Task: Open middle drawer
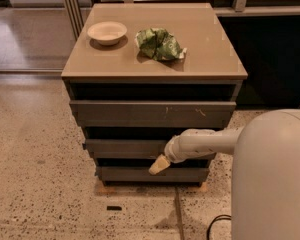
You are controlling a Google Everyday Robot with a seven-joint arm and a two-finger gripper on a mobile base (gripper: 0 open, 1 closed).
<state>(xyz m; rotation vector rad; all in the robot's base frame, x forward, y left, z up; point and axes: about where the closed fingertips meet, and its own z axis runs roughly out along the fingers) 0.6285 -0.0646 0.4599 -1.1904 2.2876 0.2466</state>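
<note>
while its grip state cannot be made out, the gripper (159, 165) hangs at lower centre of the frame, just under the front of the middle drawer (122, 148), which sits centre-frame; the arm (205, 143) enters from the lower right, and a bowl (107, 32) and green bag (159, 44) rest on the cabinet top (210, 54) above

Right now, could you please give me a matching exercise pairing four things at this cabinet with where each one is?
1 bowl
2 green wrapper
3 middle drawer
4 pincer

A under the scratched front
B left on the cabinet top
C just below the middle drawer's front
D centre of the cabinet top

Pairs: 1-B, 2-D, 3-A, 4-C.
</note>
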